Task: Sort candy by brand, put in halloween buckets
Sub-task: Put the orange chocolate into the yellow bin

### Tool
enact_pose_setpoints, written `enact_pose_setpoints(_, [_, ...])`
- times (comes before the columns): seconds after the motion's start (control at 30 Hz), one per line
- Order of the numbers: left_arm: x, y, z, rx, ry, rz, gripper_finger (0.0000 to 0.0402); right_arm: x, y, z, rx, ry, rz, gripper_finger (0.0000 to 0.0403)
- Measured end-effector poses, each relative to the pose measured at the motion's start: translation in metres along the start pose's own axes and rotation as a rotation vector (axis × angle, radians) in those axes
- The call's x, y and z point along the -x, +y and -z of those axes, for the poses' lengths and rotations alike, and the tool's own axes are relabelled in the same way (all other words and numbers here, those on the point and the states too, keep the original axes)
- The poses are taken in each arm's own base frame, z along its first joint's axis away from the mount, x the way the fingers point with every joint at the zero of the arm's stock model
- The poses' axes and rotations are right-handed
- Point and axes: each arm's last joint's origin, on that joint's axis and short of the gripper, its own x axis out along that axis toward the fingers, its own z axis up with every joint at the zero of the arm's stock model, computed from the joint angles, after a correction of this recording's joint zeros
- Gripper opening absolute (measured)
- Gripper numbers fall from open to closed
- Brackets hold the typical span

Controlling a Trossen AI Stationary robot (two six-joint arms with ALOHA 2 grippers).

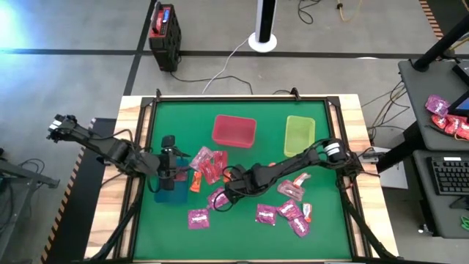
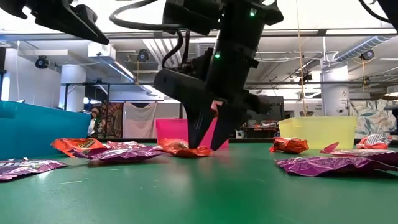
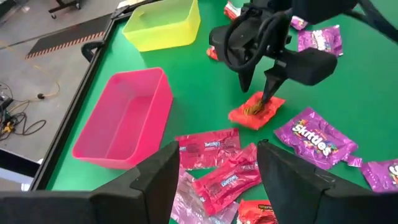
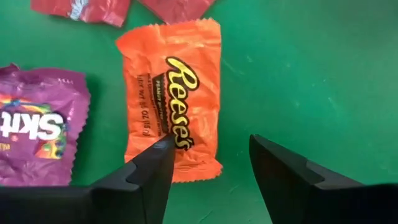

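Note:
An orange packet (image 4: pixel 171 93) lies flat on the green mat near the table's middle (image 1: pixel 230 174). My right gripper (image 4: pixel 211 149) is open and points down at the packet's edge: one fingertip (image 4: pixel 163 148) stands over the wrapper, the other over bare mat. My left gripper (image 3: pixel 214 180) is open and holds nothing. It hovers at the table's left (image 1: pixel 169 165), by the dark blue bin (image 1: pixel 174 194). The pink-red bin (image 1: pixel 234 130) and the lime green bin (image 1: pixel 299 134) stand near the far edge. Red packets (image 3: pixel 211 165) and magenta packets (image 1: pixel 199 218) lie scattered. My right gripper comes from above with its fingers on either side of the orange packet's long edge (image 4: pixel 205 124). In the low view the fingertips (image 2: pixel 200 142) reach down to the wrapper (image 2: pixel 183 149). I cannot tell whether they touch it. The packet lies flat on the mat.
More magenta and red packets lie toward the near right (image 1: pixel 293 213), and another orange packet (image 1: pixel 196 183) lies beside the blue bin. A raised black frame (image 1: pixel 132 147) borders the mat. A black-and-red box (image 1: pixel 165 33) stands on the floor beyond the far edge.

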Motion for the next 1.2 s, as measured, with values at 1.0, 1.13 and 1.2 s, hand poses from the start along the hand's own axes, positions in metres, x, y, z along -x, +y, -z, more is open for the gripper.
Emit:
enact_pose_setpoints(1.0, [-0.05, -0.032, -0.042, -0.012, 0.07, 0.101, 0.0198, 0.138, -0.071, -0.019, 0.32, -0.026, 0.214, 0.0013])
enact_pose_setpoints(1.13, [-0.054, -0.035, -0.049, -0.009, 0.075, 0.101, 0.0198, 0.167, -0.107, -0.02, 0.201, -0.054, 0.367, 0.0013])
enact_pose_setpoints(1.2, [-0.055, -0.036, -0.049, -0.002, 0.08, 0.1, 0.0198, 0.179, -0.126, -0.019, 0.104, -0.095, 0.426, 0.0013])
